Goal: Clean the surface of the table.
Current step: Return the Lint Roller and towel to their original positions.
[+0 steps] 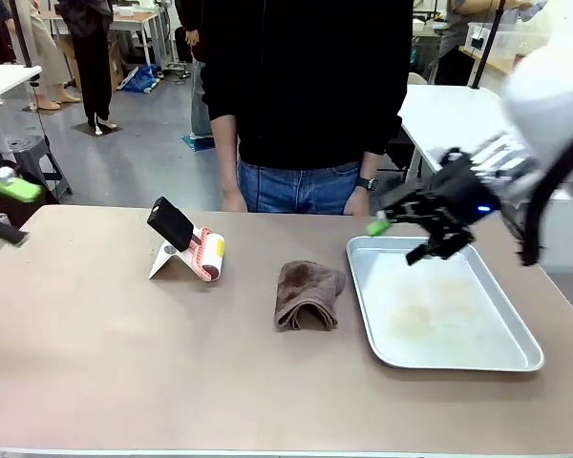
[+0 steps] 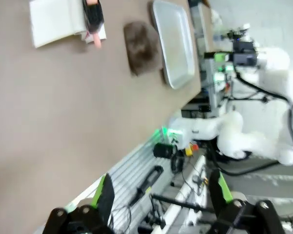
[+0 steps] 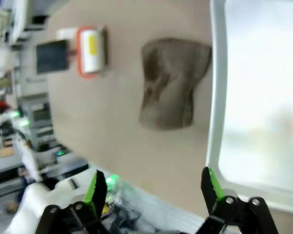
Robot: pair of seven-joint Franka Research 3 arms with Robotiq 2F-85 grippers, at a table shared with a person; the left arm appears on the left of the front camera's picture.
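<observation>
Taupe-brown and matte, the table (image 1: 124, 363) spreads across most of what we see in the front view, its pale edge running along the near side. A person (image 1: 306, 95) in a dark top and jeans stands at the far edge, arms hanging down.

On the right part of the table lies a shiny metal tray (image 1: 504, 358), its floor faintly smeared. Above its far end hangs our right hand (image 1: 406, 239), the two fingers spread wide with nothing between them; one green pad shows beside the tray's far left corner. In the right wrist view those fingers stand well apart over the tray's rim and the bare table beside it.

Just left of the tray, near but not touching it, rests a folded brown cloth (image 1: 307, 294). Further left sits a white stand (image 1: 164, 261) with a dark-handled roller (image 1: 199, 246) lying on it; it looks like a lint roller, though the blur keeps us from being sure. Its white roll with a reddish end points toward the cloth.

Our left hand (image 1: 8, 205) hovers off the table's left end, fingers parted and empty. In the left wrist view its green pads stand well apart beyond the table's edge.
</observation>
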